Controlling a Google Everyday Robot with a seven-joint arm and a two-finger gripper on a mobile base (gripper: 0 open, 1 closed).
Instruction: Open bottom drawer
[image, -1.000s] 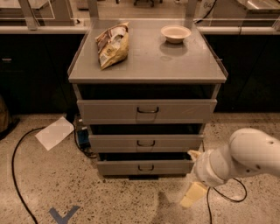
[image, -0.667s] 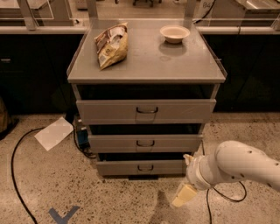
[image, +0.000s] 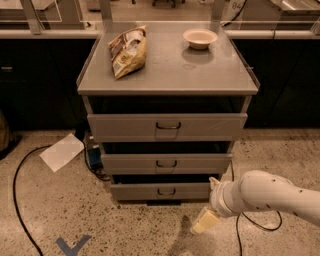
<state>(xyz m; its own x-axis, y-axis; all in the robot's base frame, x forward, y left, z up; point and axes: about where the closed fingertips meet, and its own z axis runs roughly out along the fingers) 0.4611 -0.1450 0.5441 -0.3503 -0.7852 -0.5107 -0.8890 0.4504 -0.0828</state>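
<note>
The bottom drawer (image: 162, 191) is the narrowest grey front at the foot of the grey cabinet (image: 167, 80), with a small dark wire handle (image: 166, 191) at its centre. Its front stands a little forward of the cabinet body, and no tray inside shows. Above it are the mid-sized drawer (image: 166, 163) and the wide top drawer (image: 167, 126). My gripper (image: 204, 222) hangs low over the floor, to the right of and below the bottom drawer's front, on the end of the white arm (image: 270, 196). It touches nothing.
A snack bag (image: 128, 50) and a white bowl (image: 200, 38) sit on the cabinet top. A white sheet of paper (image: 62, 151) and a black cable (image: 22, 200) lie on the speckled floor at left. Blue tape (image: 72, 245) marks the floor in front. Dark counters stand behind.
The arm and gripper have moved left, closer to the bottom drawer's right end. The drawers have not moved.
</note>
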